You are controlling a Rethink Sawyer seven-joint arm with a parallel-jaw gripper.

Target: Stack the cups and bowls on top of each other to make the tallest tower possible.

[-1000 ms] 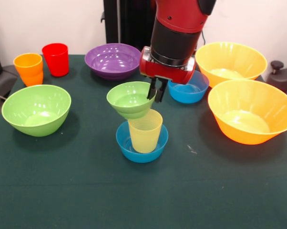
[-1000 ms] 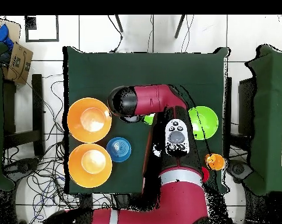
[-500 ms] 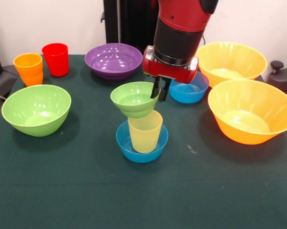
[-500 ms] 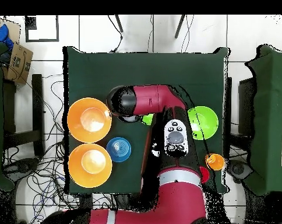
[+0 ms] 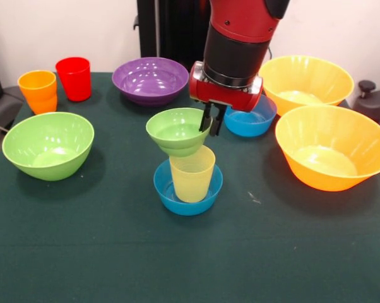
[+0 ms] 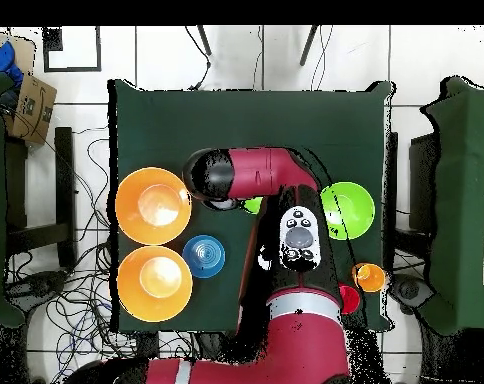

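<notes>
In the front view my gripper is shut on the right rim of the small green bowl, which hangs tilted just above and left of the pale yellow cup. That cup stands in a small blue bowl at the table's middle. A second small blue bowl lies behind my gripper. The orange cup and red cup stand at the far left. In the overhead view my arm covers the stack; only a sliver of the small green bowl shows.
A large green bowl sits at left and a purple bowl at the back. Two very large orange bowls fill the right side. Overhead, these orange bowls lie left of my arm.
My gripper has shifted the small green bowl slightly right, closer over the yellow cup. Over the last half second little has moved.
</notes>
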